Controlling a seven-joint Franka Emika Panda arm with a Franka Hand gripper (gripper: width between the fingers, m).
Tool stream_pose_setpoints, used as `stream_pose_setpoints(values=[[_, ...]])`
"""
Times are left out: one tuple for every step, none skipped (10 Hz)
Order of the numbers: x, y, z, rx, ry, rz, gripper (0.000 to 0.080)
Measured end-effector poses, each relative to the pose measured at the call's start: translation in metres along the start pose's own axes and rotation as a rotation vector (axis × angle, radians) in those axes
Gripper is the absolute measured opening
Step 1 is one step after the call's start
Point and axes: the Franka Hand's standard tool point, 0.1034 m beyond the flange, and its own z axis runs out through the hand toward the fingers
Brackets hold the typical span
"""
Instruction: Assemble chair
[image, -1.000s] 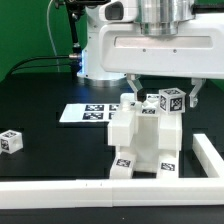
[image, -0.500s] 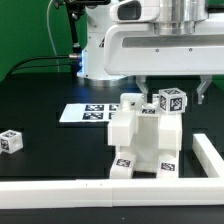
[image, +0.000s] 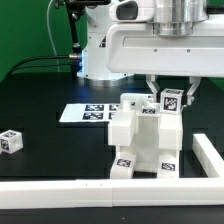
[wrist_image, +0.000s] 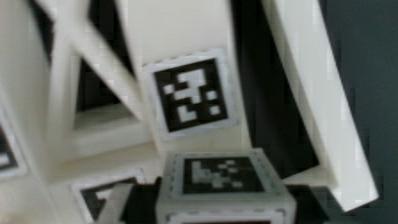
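In the exterior view, the gripper (image: 172, 92) hangs over the half-built chair (image: 140, 140), which stands on the black bench (image: 40, 95) just behind the white border rail (image: 100, 190). Half a second ago its fingers stood wide apart, well clear of the small cube leg (image: 172, 102) perched on top of the chair at the exterior view's right. Now they have drawn in to flank that cube on both sides, and they appear to be clenched on it. The cube itself has turned in place, tag now squarely facing the camera. A second loose cube (image: 10, 140) lies on the bench far off at the exterior view's left, well apart from everything. The marker board (image: 88, 113) lies flat behind the chair.

In the wrist view, the same cube leg fills the near edge of the frame with its tag blurred. Beyond it a tagged slab (wrist_image: 192, 95) of the chair shows between white uprights. The fingers themselves show dark on both sides of the cube here.

The closing suggests the grasp on the cube leg has just been taken. The next step is probably to seat or turn it in place, which calls for keeping it square to its socket.
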Motion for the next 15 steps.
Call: stream_pose_setpoints(values=[[0.0004,0.0007,0.0,0.0,0.0,0.154,0.0279],[0.0001,0.0007,0.0001,-0.001,-0.001,0.318,0.0279],[0.0002,0.0001,0.0003,0.003,-0.002,0.447,0.0279],[0.0018,-0.0002,0.0006,0.019,-0.007,0.585,0.0279],[0.0022,-0.0009,0.0009,0.034,-0.012,0.708,0.0281],[0.0027,-0.0008,0.0009,0.041,-0.021,0.811,0.0281],[0.003,-0.0007,0.001,0.053,-0.038,0.911,0.0281],[0.0031,-0.0007,0.001,0.055,-0.041,0.941,0.0281],[0.0028,-0.001,0.001,0.055,-0.04,0.936,0.029],[0.0029,-0.0009,0.0012,0.055,-0.039,0.912,0.029],[0.0028,-0.0009,0.0012,0.056,-0.038,0.873,0.0504],[0.0034,-0.0013,0.0003,0.057,-0.035,0.767,0.0504],[0.0064,0.0003,-0.001,0.064,-0.025,0.566,0.0622],[0.0048,0.0001,-0.0003,0.062,-0.021,0.329,0.0642],[0.0049,0.0001,-0.0002,0.061,-0.018,0.268,0.0642]])
